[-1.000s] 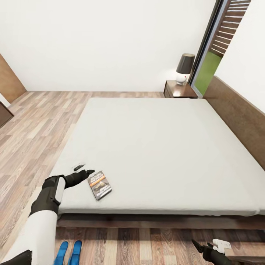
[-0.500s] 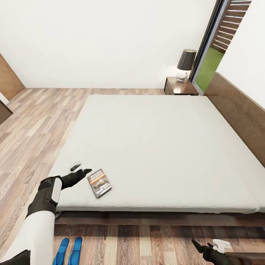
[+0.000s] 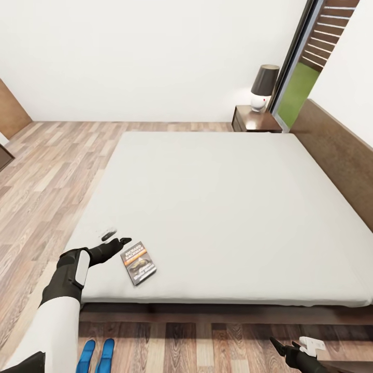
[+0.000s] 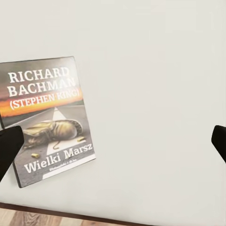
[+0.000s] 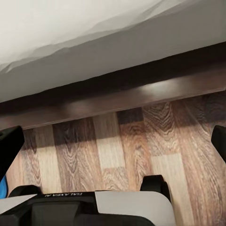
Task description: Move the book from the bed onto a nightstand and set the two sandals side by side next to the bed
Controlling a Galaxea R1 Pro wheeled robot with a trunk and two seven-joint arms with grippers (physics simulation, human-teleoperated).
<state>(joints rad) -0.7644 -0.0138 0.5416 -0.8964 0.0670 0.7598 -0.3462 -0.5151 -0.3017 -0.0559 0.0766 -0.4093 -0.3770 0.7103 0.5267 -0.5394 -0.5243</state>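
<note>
**Two sandals placed, one book left to move**

Two bright blue sandals (image 3: 96,355) lie side by side on the wood-plank floor (image 3: 46,191) just beside the bed's near edge, at about 7 o'clock in the head view; that half of the task looks done, though their heels are cut off by the frame edge. At 5 o'clock the right gripper (image 3: 294,350) hangs low over the floor, fingers spread and holding nothing. Slightly farther in, the left gripper (image 3: 115,240) hovers over the grey mattress (image 3: 223,207) with its fingers wide apart and empty, just beside the book (image 3: 138,263), not touching it. The paperback lies flat near the bed's near-left corner, not yet grasped. Its cover reads "RICHARD BACHMAN (STEPHEN KING)" and "Wielki Marsz" (image 4: 49,120). Farthest, at 1 o'clock, the nightstand (image 3: 255,120) carries a dark-shaded lamp (image 3: 262,87); by my judgement, picking up and carrying the book there remains.
</note>
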